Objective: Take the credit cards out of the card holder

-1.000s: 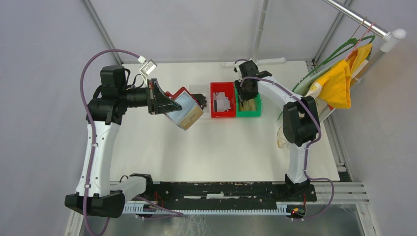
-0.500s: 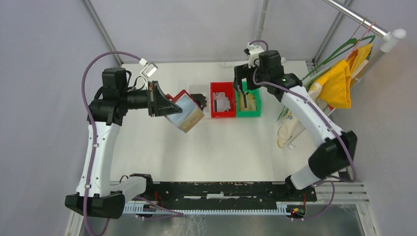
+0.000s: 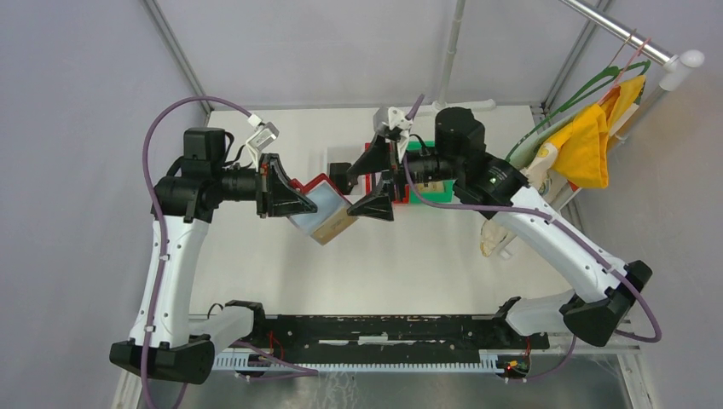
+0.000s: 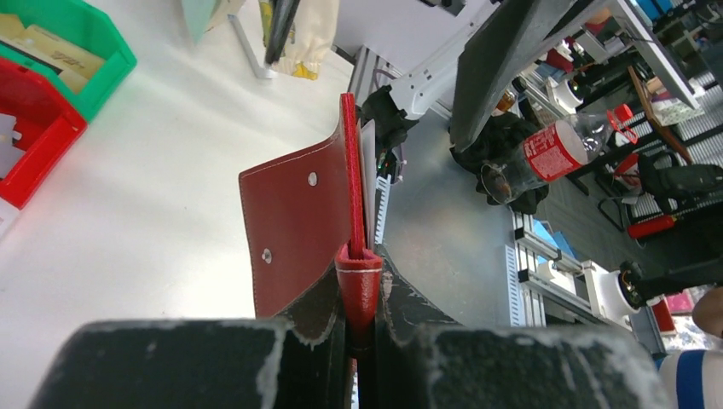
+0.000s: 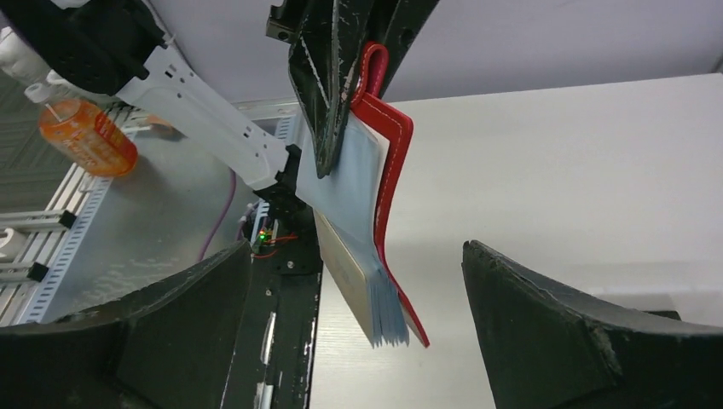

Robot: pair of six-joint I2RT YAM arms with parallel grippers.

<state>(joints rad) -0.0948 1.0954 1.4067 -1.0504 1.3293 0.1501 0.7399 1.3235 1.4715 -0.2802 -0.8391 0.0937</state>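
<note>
The dark red card holder (image 3: 311, 184) hangs open in the air, pinched at its fold by my left gripper (image 3: 309, 201), which is shut on it. In the left wrist view the red leather (image 4: 298, 213) stands upright between the fingers of that gripper (image 4: 360, 266). Pale blue-grey sleeves and a tan credit card (image 5: 343, 271) hang from the holder (image 5: 394, 179). My right gripper (image 3: 352, 192) faces the holder from the right, open wide. In the right wrist view the card stack sits between the right gripper's (image 5: 358, 249) fingers, apart from both.
A red bin (image 4: 34, 145) and a green bin (image 4: 81, 47) with flat tan items stand at the table's far middle. A small black object (image 3: 340, 175) lies by them. A yellow cloth (image 3: 588, 145) hangs on the rack at right.
My right gripper left the green bin, swung left across the red bin to face the card holder, and its jaws opened wide. The left gripper kept hold of the holder, barely moving.
</note>
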